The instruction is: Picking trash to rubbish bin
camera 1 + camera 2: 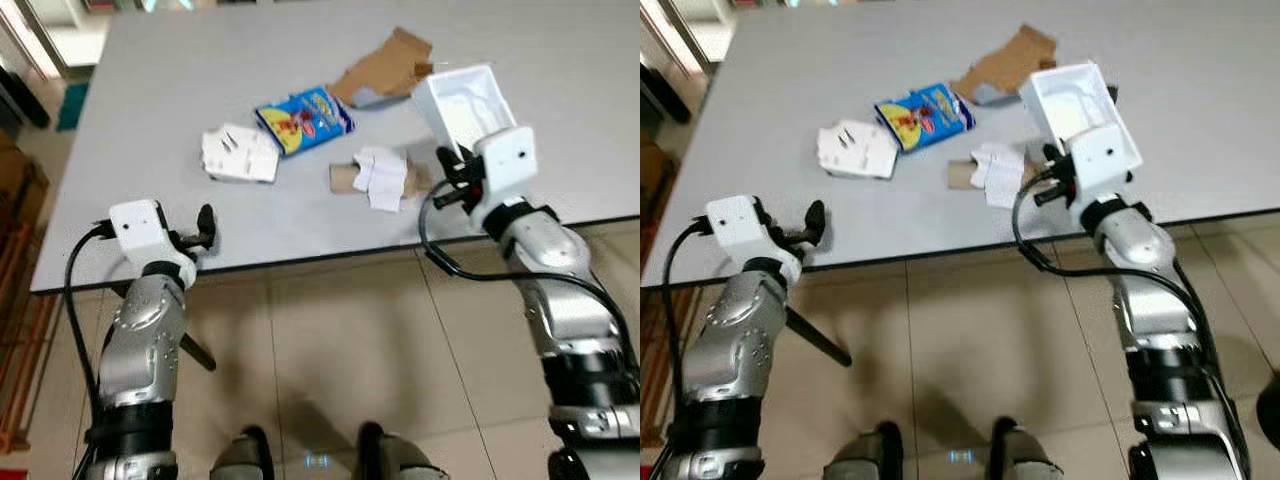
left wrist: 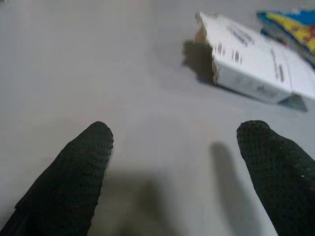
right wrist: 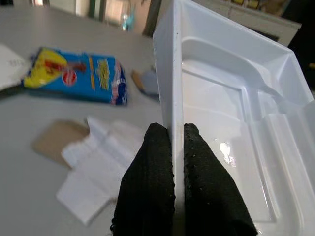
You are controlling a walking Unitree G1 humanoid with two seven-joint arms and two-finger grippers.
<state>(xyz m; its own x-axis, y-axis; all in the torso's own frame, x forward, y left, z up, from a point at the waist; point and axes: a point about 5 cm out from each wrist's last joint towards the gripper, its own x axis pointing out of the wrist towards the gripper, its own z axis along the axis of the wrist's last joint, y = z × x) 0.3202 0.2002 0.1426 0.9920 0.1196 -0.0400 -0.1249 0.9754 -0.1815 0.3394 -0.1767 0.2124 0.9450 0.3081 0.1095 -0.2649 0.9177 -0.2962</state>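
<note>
Grey surface [image 1: 180, 90] bearing scattered trash. Right gripper [image 3: 177, 147], jaws pinched on the side wall of a white moulded plastic tray [image 1: 465, 105], holds the tray tilted above the surface's near edge. Beside the tray lie a crumpled white paper on a brown cardboard tube [image 1: 375, 178], a torn brown cardboard piece [image 1: 385, 65] and a blue and yellow snack packet [image 1: 303, 118]. A flattened white printed carton [image 1: 238, 155] lies farther from the tray. Left gripper [image 2: 174, 147], jaws wide, hovers near that carton over the surface's near edge.
</note>
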